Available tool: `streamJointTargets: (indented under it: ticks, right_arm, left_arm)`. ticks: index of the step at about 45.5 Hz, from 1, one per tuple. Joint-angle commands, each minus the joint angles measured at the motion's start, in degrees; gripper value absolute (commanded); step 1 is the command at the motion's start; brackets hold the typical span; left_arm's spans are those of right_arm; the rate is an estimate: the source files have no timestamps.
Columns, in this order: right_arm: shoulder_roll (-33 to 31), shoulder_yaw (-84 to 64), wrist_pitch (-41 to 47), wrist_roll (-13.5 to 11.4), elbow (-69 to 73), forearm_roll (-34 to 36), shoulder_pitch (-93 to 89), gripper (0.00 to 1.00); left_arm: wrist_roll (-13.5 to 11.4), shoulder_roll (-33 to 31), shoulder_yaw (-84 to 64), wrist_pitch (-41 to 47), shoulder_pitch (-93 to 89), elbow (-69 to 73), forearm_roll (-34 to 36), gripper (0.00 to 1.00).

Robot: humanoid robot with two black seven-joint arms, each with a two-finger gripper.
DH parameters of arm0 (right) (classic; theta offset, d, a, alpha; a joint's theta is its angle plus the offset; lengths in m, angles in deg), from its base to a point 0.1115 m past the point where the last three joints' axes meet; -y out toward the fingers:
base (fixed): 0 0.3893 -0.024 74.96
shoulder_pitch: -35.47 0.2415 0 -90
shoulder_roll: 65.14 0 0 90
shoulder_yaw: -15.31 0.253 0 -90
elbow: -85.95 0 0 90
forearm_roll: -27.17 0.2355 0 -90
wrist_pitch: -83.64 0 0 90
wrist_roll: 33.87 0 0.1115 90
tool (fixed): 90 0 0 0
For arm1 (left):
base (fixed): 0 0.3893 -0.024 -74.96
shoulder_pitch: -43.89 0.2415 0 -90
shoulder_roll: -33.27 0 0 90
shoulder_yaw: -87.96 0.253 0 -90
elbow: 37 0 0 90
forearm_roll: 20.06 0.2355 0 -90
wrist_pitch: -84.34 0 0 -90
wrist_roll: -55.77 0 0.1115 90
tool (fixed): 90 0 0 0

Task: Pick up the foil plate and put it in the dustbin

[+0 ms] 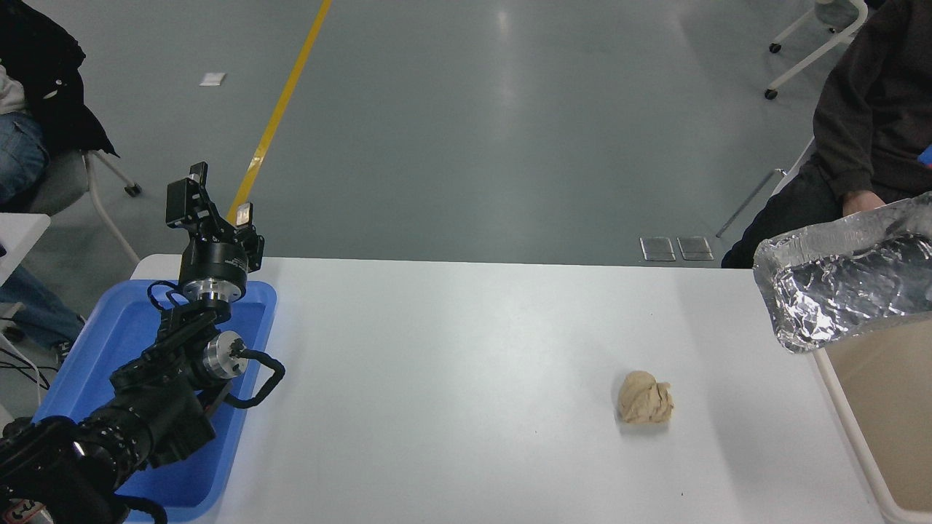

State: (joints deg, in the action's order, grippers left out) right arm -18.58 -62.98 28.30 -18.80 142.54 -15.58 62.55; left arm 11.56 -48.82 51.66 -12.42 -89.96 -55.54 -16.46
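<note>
The foil plate [844,291] is a crinkled silver tray. It hangs tilted in the air at the right edge of the head view, above the table's far right corner and the far end of the dustbin [848,422]. The dustbin is a beige bin with a pale rim, beside the table at the lower right. The plate's right end runs out of the picture, and the right gripper holding it is out of view. My left gripper [213,200] is parked at the left above the blue tray, fingers apart and empty.
A crumpled tan paper ball [645,397] lies on the white table [451,378] to the right of the middle. A blue tray [87,349] sits under the left arm. A person in dark clothes [866,124] sits at the far right; another person [29,109] sits at the far left.
</note>
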Motion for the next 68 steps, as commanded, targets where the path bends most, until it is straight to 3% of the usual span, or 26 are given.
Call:
streamJointTargets:
  ticks: [1,15,32,56,68]
  right_arm:
    - [0.7,-3.9,1.0,0.0,3.6,-0.5,6.6,0.0]
    - [0.0,-6.0,0.8,0.1,2.1,-0.8,5.6,0.0]
    - [-2.8,-5.2,0.1,1.5,-13.4,-0.7,-7.5,0.0]
    - [-2.8,13.8,-10.7,2.2,-40.0,0.5,-47.5,0.0]
    - [3.3,21.5,-19.5,1.6,-52.1,6.3,-67.1,0.0]
  left_arm:
    - [0.0,0.0,0.0,0.0,0.0,0.0,0.0,1.0]
    - [0.0,0.0,0.0,0.0,0.0,0.0,0.0,1.0]
    - [0.0,0.0,0.0,0.0,0.0,0.0,0.0,1.0]
    - [0.0,0.0,0.0,0.0,0.0,0.0,0.0,1.0]
    - [0.0,0.0,0.0,0.0,0.0,0.0,0.0,1.0]
